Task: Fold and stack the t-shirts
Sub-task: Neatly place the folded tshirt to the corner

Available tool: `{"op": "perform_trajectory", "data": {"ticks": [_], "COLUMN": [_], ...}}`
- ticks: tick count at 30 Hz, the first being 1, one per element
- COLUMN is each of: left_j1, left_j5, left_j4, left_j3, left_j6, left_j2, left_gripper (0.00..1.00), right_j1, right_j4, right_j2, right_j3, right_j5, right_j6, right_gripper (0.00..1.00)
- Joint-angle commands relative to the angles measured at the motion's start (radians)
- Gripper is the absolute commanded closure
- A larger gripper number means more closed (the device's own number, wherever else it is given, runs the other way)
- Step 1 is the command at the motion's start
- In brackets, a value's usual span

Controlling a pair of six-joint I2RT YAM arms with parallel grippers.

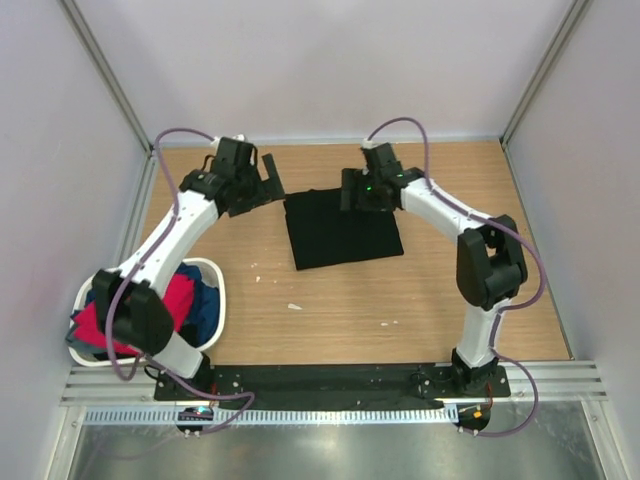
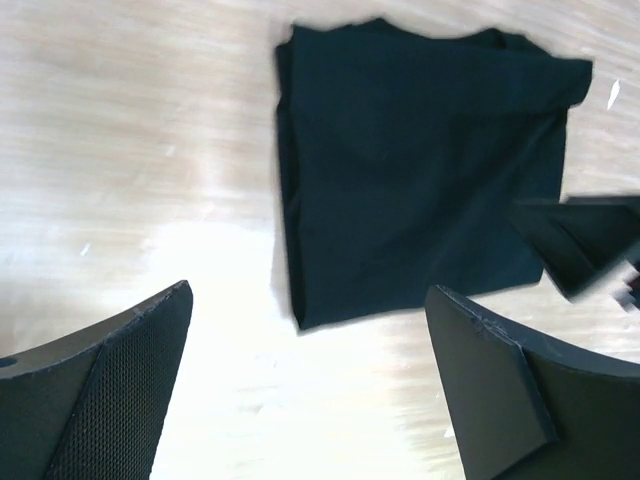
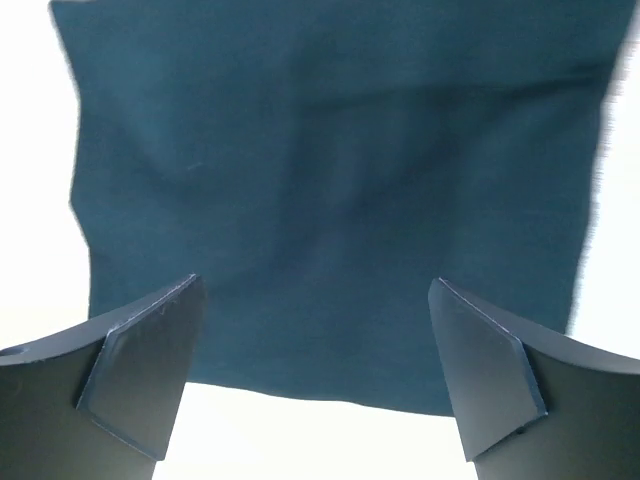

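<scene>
Top external view: folded black t-shirt (image 1: 343,232) lies directly under the right gripper (image 1: 352,192), with the left gripper (image 1: 270,178) just off its left edge. Both are wide open and empty.

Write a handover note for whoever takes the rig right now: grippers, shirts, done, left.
Left gripper: fingers open, empty, just off the left edge of the black t-shirt.
Right gripper: fingers open, empty, above the black t-shirt's far edge.
Black t-shirt: folded into a flat rectangle, mid-table.
Red t-shirt and blue t-shirt: crumpled in the white basket, near-left corner. Can't tell whether more lie underneath.
Done: black one folded.
Left: fold the basket's shirts and stack them.
</scene>
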Motion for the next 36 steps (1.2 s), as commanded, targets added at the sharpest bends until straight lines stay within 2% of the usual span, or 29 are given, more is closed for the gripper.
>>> {"op": "perform_trajectory", "data": {"ticks": [1, 9, 13, 18, 22, 25, 28, 31, 34, 36], "left_j1": [-0.001, -0.001, -0.003, 0.000, -0.001, -0.001, 0.002, 0.002, 0.000, 0.002], "left_j5": [-0.046, -0.135, -0.147, -0.159, -0.168, -0.167, -0.150, -0.145, -0.164, -0.165], "left_j4": [-0.072, -0.221, -0.253, -0.299, -0.316, -0.320, -0.323, -0.357, -0.406, -0.412], "left_j3": [-0.089, -0.166, -0.203, -0.220, -0.211, -0.198, -0.181, -0.126, -0.059, -0.037], "left_j6": [-0.025, -0.051, -0.083, -0.088, -0.080, -0.073, -0.050, -0.018, -0.007, -0.011], "left_j2": [-0.127, -0.318, -0.379, -0.411, -0.408, -0.393, -0.353, -0.298, -0.224, -0.204], "left_gripper": [0.00, 0.00, 0.00, 0.00, 0.00, 0.00, 0.00, 0.00, 0.00, 0.00], "right_j1": [0.091, 0.140, 0.129, 0.005, -0.113, -0.180, -0.214, -0.253, -0.318, -0.354], "right_j4": [-0.025, -0.025, -0.054, -0.084, -0.087, -0.098, -0.129, -0.126, -0.127, -0.127], "right_j2": [0.041, 0.259, 0.392, 0.514, 0.550, 0.593, 0.626, 0.652, 0.672, 0.673], "right_j3": [0.077, 0.161, 0.241, 0.371, 0.437, 0.513, 0.600, 0.617, 0.643, 0.660], "right_j5": [0.097, 0.154, 0.247, 0.215, 0.212, 0.233, 0.334, 0.419, 0.412, 0.347], "right_j6": [-0.014, 0.028, -0.009, -0.014, -0.047, -0.157, -0.278, -0.346, -0.389, -0.402], "right_gripper": [0.00, 0.00, 0.00, 0.02, 0.01, 0.01, 0.01, 0.01, 0.01, 0.01]}}
